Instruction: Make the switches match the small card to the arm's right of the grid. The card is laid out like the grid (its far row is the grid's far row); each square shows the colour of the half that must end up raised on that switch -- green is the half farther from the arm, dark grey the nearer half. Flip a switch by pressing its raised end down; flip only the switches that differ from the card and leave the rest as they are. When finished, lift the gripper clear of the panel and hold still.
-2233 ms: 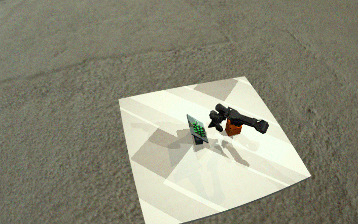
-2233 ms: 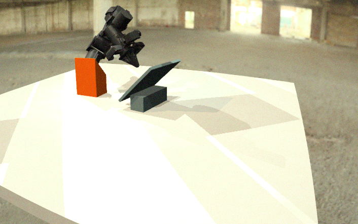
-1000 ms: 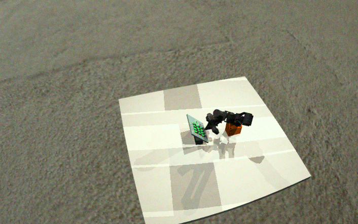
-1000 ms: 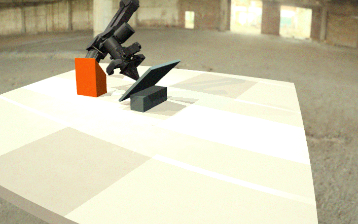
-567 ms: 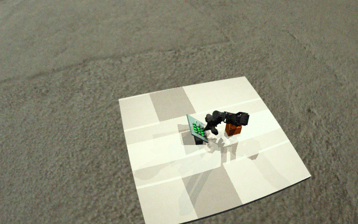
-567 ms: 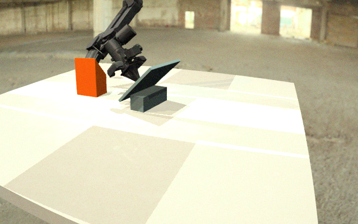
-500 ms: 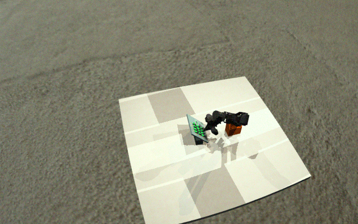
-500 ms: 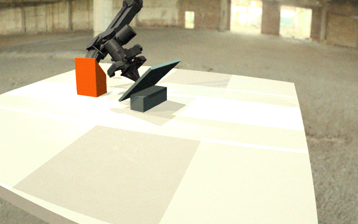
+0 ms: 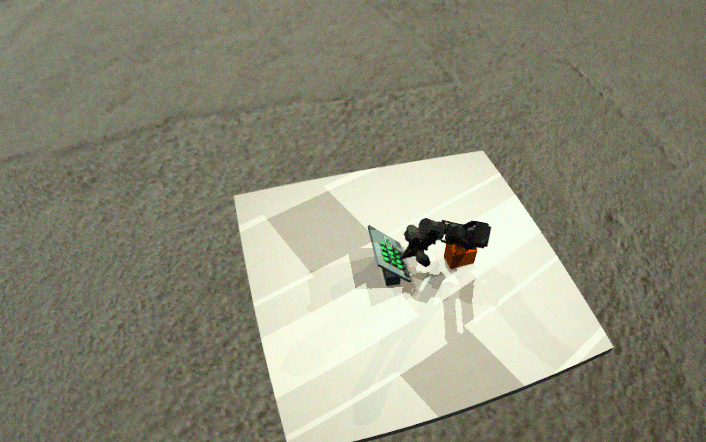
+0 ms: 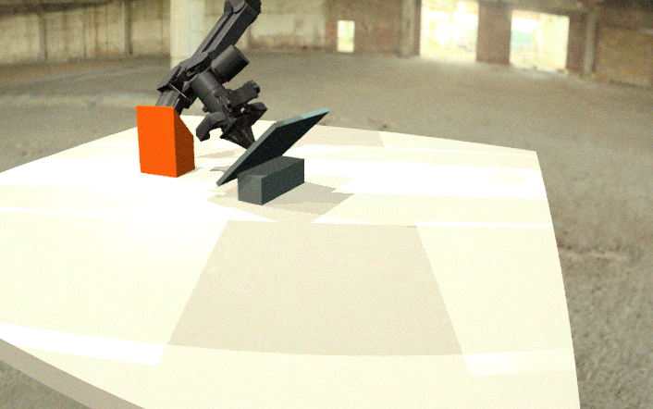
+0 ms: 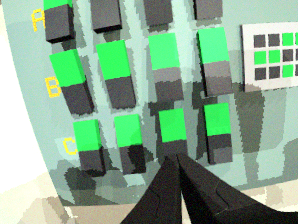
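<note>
The tilted teal panel [image 9: 375, 239] [image 10: 292, 133] [image 11: 30, 56] holds a grid of green and dark grey rocker switches; row A is cut off at the top of the wrist view. My gripper [image 9: 404, 256] [image 10: 252, 144] [image 11: 176, 160] is shut and empty, its tips at the near, dark grey end of switch C3 [image 11: 172, 125]. Contact is hard to tell. Switch C4 [image 11: 217, 120] is just right of it. The white card [image 11: 246, 60] shows in its first three columns dark, dark, green in the far row, green, green, dark in the middle, dark, dark, green in the near row; its right side is cut off.
An orange block [image 9: 460, 256] [image 10: 157, 142] stands beside the arm on the pale table [image 9: 333, 395] [image 10: 506, 278]. A dark block [image 9: 391, 276] [image 10: 250, 188] sits under the panel. The panel's upper edge rises away from the arm.
</note>
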`<state>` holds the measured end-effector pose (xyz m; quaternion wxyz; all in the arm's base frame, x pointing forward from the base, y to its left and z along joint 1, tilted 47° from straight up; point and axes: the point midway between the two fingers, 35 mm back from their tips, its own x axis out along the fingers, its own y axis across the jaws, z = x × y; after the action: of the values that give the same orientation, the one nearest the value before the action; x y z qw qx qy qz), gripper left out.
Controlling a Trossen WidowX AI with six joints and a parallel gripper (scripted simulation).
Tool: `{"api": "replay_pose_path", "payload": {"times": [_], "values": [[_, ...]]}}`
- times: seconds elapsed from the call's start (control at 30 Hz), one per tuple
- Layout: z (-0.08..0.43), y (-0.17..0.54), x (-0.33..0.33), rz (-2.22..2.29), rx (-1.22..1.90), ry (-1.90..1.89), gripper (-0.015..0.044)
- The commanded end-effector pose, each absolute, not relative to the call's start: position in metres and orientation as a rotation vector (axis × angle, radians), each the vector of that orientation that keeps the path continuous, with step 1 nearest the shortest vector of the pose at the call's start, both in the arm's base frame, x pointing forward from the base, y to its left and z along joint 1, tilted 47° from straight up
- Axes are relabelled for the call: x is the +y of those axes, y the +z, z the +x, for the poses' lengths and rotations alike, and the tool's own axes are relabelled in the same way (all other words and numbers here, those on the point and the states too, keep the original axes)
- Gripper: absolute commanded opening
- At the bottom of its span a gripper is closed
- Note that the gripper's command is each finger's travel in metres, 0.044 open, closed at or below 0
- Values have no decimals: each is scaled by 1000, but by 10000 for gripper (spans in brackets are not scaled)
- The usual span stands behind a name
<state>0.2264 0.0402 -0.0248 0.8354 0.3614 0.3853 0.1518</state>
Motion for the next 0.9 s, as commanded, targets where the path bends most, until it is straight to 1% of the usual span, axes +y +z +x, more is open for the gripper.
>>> {"api": "replay_pose_path", "payload": {"times": [0.0,0.87], "values": [[227,-25,40,767,816,318,0],[229,-27,42,767,816,318,0]]}}
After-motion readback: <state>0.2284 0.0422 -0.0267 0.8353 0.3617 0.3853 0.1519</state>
